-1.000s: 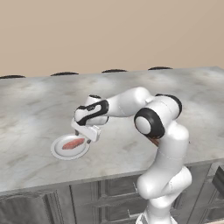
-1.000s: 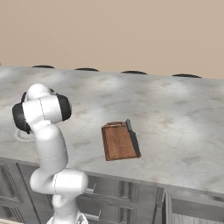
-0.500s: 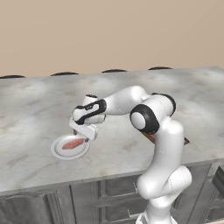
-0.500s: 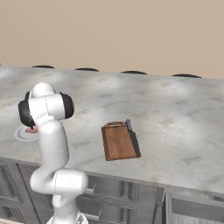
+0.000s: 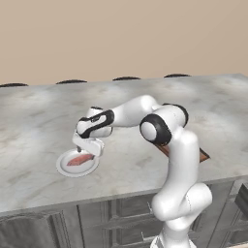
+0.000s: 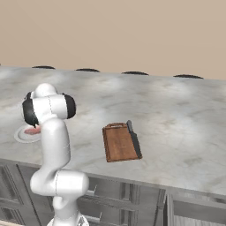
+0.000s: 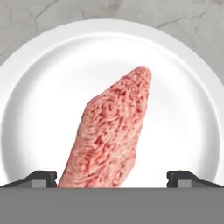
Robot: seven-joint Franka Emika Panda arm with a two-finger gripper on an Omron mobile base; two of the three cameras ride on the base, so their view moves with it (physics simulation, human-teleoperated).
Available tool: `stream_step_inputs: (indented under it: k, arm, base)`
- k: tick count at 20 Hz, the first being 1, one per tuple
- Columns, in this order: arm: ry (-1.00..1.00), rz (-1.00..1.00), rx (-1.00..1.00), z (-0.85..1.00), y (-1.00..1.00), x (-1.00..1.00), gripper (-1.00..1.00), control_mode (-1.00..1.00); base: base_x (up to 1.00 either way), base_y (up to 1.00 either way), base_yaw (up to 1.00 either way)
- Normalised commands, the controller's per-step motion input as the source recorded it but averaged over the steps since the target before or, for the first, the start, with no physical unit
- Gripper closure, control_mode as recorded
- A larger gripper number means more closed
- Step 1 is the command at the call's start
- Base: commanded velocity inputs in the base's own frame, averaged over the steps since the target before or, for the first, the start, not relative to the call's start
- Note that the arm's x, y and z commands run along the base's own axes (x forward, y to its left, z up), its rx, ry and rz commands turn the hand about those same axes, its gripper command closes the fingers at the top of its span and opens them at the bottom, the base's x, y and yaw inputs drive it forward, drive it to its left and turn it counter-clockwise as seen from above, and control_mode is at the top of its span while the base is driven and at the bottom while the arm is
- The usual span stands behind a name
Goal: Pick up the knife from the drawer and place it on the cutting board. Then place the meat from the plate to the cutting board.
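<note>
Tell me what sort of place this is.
Most likely a kitchen, rendered in simulation. A long marbled counter runs over grey panelled cabinet fronts, and on it lie a cutting board with a knife and a plate of raw meat under the hand.

Lighting's flat and even all round, bright without any harsh glare. My arm drops no visible shadow on the marble counter. Both base views look a bit soft and low-res. Up close, the white plate shades gently grey near its rim, and the meat looks crisp.
</note>
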Motion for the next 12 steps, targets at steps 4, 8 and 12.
stream_step_inputs:
  k: [4,8,12]
  arm:
    - [0.02,0.00,0.00,-0.25,0.13,0.00,-1.00,-1.00]
    - [0.01,0.00,0.00,-0.22,0.04,0.00,-1.00,-1.00]
    - [0.01,0.00,0.00,-0.20,0.08,0.00,-1.00,-1.00]
  base:
    - [0.00,0.00,0.00]
    - [0.00,0.00,0.00]
    - [0.00,0.00,0.00]
